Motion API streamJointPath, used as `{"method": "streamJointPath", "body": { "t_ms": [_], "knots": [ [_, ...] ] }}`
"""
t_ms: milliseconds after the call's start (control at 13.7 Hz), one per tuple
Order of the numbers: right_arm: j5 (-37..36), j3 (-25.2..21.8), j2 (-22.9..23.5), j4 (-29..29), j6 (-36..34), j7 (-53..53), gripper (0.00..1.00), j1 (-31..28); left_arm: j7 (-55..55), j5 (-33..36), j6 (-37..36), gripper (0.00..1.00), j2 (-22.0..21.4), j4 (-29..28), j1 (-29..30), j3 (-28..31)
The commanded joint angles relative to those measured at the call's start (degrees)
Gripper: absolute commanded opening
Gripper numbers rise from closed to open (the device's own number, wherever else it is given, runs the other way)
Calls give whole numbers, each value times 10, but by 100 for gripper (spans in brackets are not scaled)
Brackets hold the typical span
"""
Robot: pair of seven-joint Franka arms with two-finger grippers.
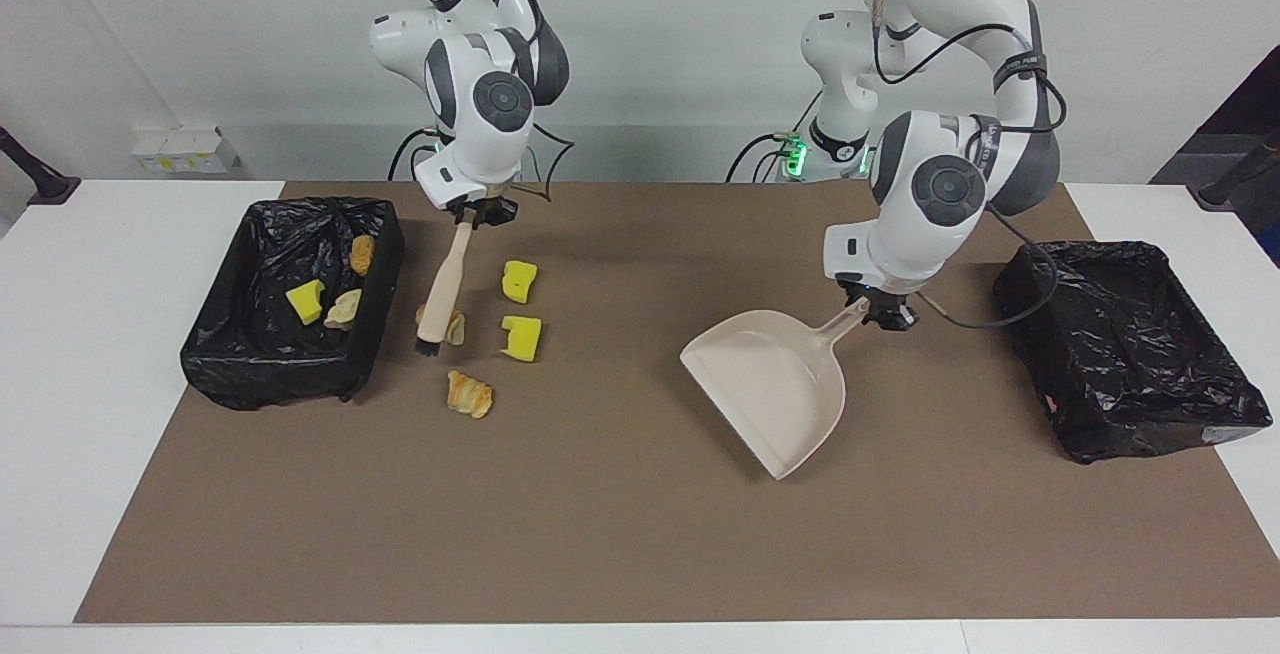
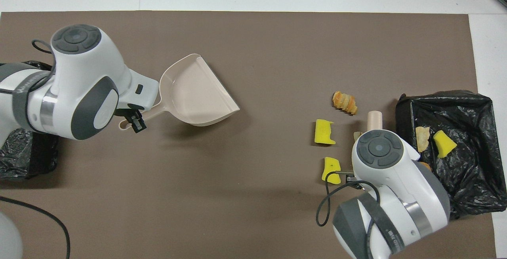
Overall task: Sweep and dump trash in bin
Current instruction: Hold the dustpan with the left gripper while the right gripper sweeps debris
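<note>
Starting at the right arm's end of the surface in the facing view, a black-lined bin is seen with a few pieces already inside: a yellow sponge chunk and two bread lumps. Just beside it, the right claw is clamped on the handle of a small brush, whose dark bristles are held in the air above a croissant piece lying between the bin and the remaining trash. Two more yellow sponge pieces and a second croissant piece are scattered on the brown mat close by, none of them yet collected. Toward the middle, a beige dustpan is carried tilted by its handle, its mouth turned toward the trash, well apart from it. The left claw is closed tight on that handle. At the left arm's end a second black-lined bin is seen, with nothing visible inside. The step in hand is judged to be the setting-up of a sweep: brush not yet placed, pan not yet in position. The pan's lip is needed flat on the mat beside the pieces before the brush is drawn toward it.
</note>
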Motion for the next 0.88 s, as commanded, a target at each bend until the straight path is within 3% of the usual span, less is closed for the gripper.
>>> {"method": "streamJointPath", "body": {
  "t_ms": [0,219,511,584,802],
  "knots": [
    [-28,7,-34,-38,8,-19,0,-28,71,8,-23,0,-21,-9,19,-5],
    [-32,8,-47,-59,13,-35,0,-38,84,8,-26,0,-24,-13,34,-5],
    [-25,10,-44,-72,21,-45,0,-32,214,7,3,0,-24,-16,25,-9],
    [-20,11,-41,-72,32,-51,0,-32,214,7,38,0,-31,-35,2,-9],
    [12,11,-6,-68,87,-46,0,-23,154,19,186,0,-115,-190,-53,-6]
  ]
}}
